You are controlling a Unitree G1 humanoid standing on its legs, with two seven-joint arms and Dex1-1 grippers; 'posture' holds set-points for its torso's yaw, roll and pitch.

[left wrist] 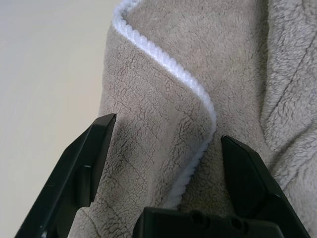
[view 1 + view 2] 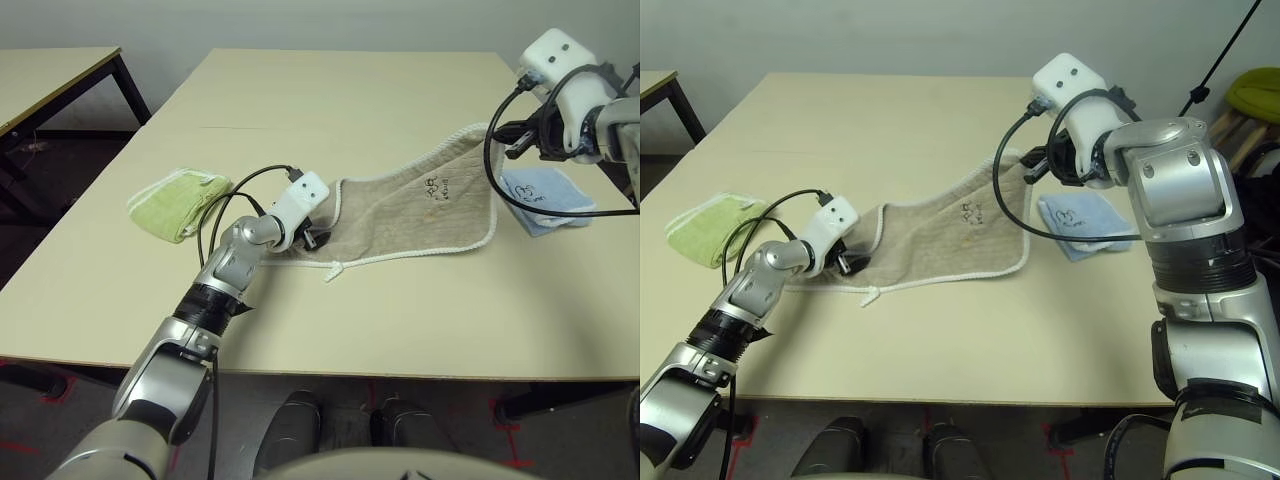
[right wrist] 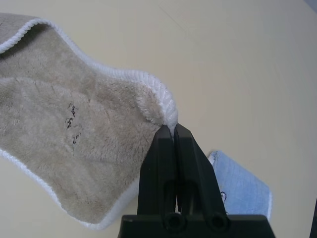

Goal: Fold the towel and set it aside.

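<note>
Table (image 2: 390, 320), pale top, w/ dark edge at 6 o'clock. Towel (image 2: 420, 205), beige-brown terry, white stitched edging, dark mark: mid-table, spread unevenly, w/ folded-over part at its 9 o'clock end; white tag at its 6 o'clock edge. Green cloth (image 2: 175, 205), folded: 9 o'clock of towel, apart. Blue cloth (image 2: 545, 198), folded, dark drawing: 3 o'clock of towel, just beside. R. gripper (image 3: 173, 128): pressed together, pinching towel corner at approx. 2 o'clock, corner lifted. L. gripper (image 1: 169, 128): fingers spread wide over towel's 9 o'clock end, folded edge between.
</note>
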